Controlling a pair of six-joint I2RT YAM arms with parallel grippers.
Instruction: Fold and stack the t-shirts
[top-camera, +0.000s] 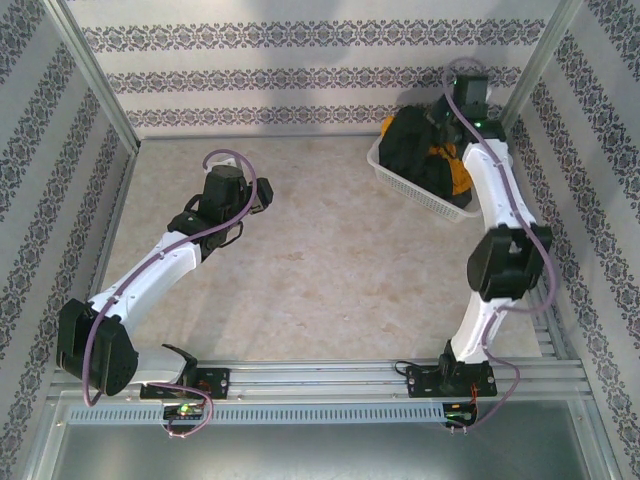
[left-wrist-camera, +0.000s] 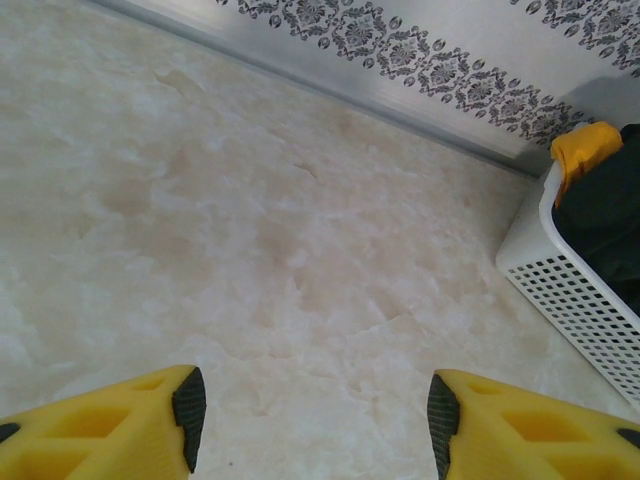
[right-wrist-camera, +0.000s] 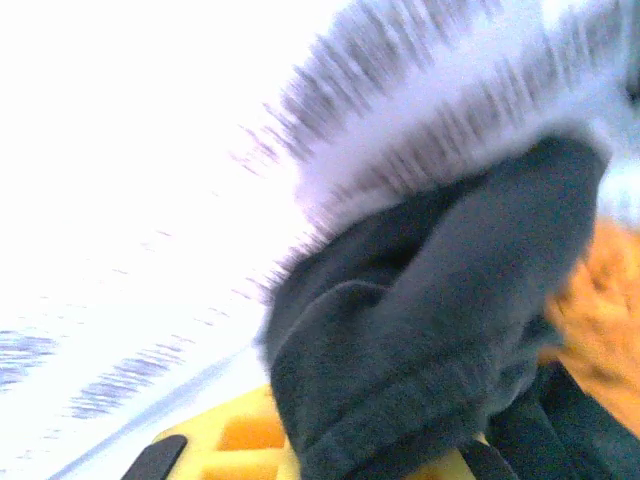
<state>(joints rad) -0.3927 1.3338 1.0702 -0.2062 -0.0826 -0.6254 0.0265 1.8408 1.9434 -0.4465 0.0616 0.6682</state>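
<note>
Right wrist view: right gripper (right-wrist-camera: 380, 450) pressed together on a bunched fold of the dark grey t-shirt (right-wrist-camera: 420, 330), with the orange-yellow t-shirt (right-wrist-camera: 600, 320) touching it at 3 o'clock. Top external view: shirts heaped in the white lattice basket (top-camera: 415, 190) at 1 o'clock; left gripper (left-wrist-camera: 315, 410) spread, empty, at 10 o'clock. Risk: on lifting, tangled cloth may drag the neighbouring shirt or tip the basket, and a shallow pinch may slip.

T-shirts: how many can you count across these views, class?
3, all at the white basket: a black shirt, an orange-yellow shirt, and a dark grey shirt gripped by the right pincer. Others may lie hidden beneath.
</note>
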